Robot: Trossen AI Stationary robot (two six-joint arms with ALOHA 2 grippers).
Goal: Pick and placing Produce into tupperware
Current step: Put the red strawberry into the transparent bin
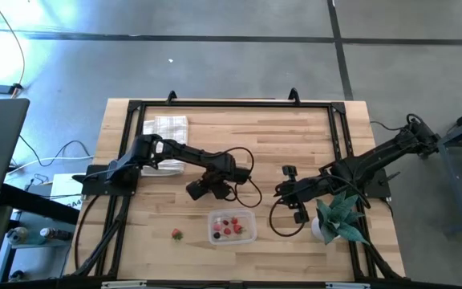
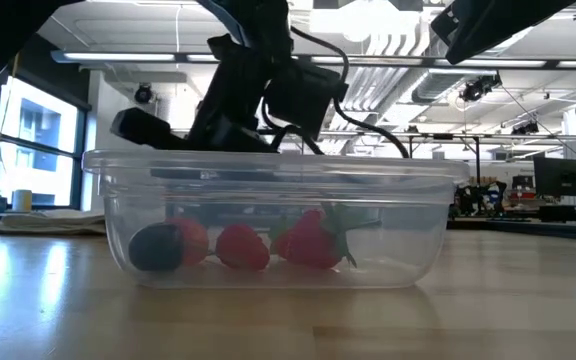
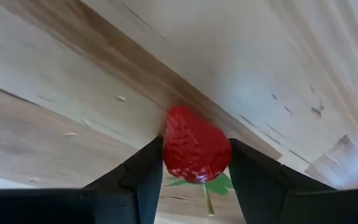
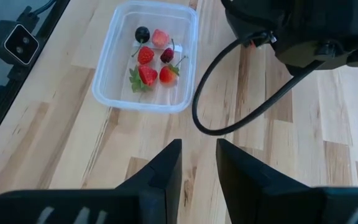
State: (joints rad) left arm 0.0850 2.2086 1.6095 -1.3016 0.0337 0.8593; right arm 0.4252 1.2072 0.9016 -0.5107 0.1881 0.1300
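My left gripper [image 1: 201, 189] hangs just beyond the far-left corner of the tupperware [image 1: 212, 228], shut on a red strawberry [image 3: 196, 152]. The tupperware, a clear shallow box, holds several red berries and a dark one [image 4: 151, 59], seen through its wall [image 2: 268, 200] in the low view. Another strawberry [image 1: 176, 234] lies on the wood to the left of the box. My right gripper [image 4: 199, 162] waits open on the box's right, pointing slantwise down at bare wood, with nothing between its fingers. My left gripper pinches the strawberry by its two sides [image 3: 169, 155] between its two fingers. The fingers [image 3: 143, 180] point steeply down at the table. The red tip juts out past the fingertips and the green leaves [image 3: 216, 185] lie back between them. Whether the berry is clear of the wood I cannot tell.
A folded white checked cloth [image 1: 165, 132] lies at the table's far left. A teal spiky potted plant [image 1: 339, 215] stands at the near right, close to my right arm. A black cable loop [image 4: 229, 118] hangs from the left arm. Black rails [image 1: 231, 104] frame the table.
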